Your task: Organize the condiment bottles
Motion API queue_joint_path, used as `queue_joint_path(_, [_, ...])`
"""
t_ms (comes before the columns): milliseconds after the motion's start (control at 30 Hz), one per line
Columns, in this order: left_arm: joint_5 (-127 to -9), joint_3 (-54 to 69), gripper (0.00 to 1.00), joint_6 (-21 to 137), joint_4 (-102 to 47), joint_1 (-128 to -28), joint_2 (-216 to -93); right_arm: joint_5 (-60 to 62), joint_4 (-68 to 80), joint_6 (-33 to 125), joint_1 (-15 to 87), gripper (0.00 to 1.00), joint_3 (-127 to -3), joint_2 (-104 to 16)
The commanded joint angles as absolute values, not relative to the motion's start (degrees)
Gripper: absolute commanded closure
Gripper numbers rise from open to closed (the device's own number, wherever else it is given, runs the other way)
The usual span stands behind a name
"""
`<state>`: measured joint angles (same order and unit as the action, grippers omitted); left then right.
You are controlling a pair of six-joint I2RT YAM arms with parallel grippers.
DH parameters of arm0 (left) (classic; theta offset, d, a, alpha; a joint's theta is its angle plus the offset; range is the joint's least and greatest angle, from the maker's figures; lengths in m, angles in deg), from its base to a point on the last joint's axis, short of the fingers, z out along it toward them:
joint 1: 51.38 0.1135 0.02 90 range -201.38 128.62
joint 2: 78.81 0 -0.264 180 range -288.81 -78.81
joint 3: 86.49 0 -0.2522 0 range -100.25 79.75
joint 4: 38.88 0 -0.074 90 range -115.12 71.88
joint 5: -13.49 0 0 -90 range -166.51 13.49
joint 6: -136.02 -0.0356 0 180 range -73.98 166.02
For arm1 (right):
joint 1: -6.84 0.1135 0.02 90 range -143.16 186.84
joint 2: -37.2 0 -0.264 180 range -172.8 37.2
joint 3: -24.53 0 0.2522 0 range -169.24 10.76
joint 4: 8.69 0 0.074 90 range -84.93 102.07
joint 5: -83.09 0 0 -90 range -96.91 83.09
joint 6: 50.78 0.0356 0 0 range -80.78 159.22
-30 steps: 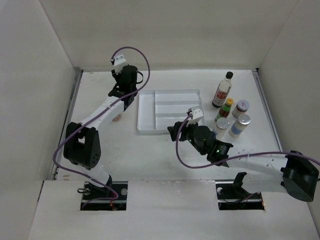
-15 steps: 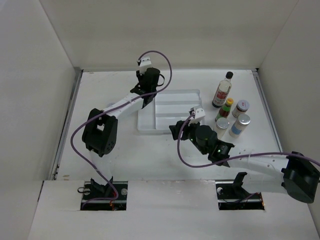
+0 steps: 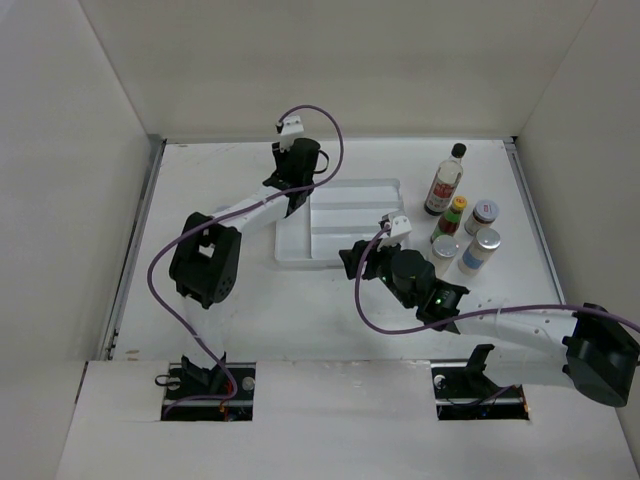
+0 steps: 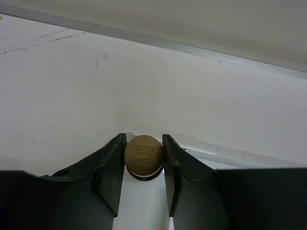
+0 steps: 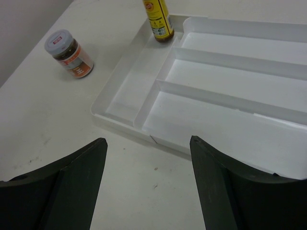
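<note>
The small yellow bottle (image 5: 157, 18) stands upright, cap up, in the far corner of the white tray (image 5: 230, 76), tight against the rim, with the left gripper (image 4: 143, 143) clamped on its cap. The right gripper (image 5: 147, 141) hangs with fingers wide apart at the tray's near edge. A silver-lidded jar (image 5: 71, 53) stands just outside the tray's side rim.

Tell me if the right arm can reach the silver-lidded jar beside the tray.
Probably yes: its open fingers face the jar across bare table. The left arm hangs over that side, though, and might crowd it.
</note>
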<state>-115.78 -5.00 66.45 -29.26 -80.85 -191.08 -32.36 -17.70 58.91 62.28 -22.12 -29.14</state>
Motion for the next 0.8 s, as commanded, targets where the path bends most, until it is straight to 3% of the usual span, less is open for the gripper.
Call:
queue_joint_path(0, [-118.2,-4.8,0.71,64.0,-37.0,-80.3,-190.5,-32.3,-20.9,59.1,61.6,0.23,-22.2,-28.9])
queue_joint_path(267, [-117.6,-2.6,0.60,64.7,-38.3,-80.3,-189.9,-32.3,-20.9,59.1,61.6,0.22,-21.9,-28.0])
queue_joint_path(333, [-117.3,-2.1,0.54,64.9,-38.6,-80.4,-189.3,-32.3,-20.9,59.1,61.6,0.21,-21.9,-27.8])
queue_joint_path(467, [-116.1,-1.4,0.29,65.0,-38.7,-81.0,-186.0,-32.3,-20.9,59.1,61.6,0.18,-21.8,-27.5])
queue_joint_path(567, [-114.7,0.4,0.16,65.2,-38.0,-81.6,-181.6,-32.3,-20.9,59.0,61.6,0.17,-21.8,-27.5])
queue_joint_path(767, [-115.4,14.8,0.08,70.4,-39.3,-81.7,-167.2,-32.3,-20.8,58.9,61.6,0.15,-21.8,-27.1])
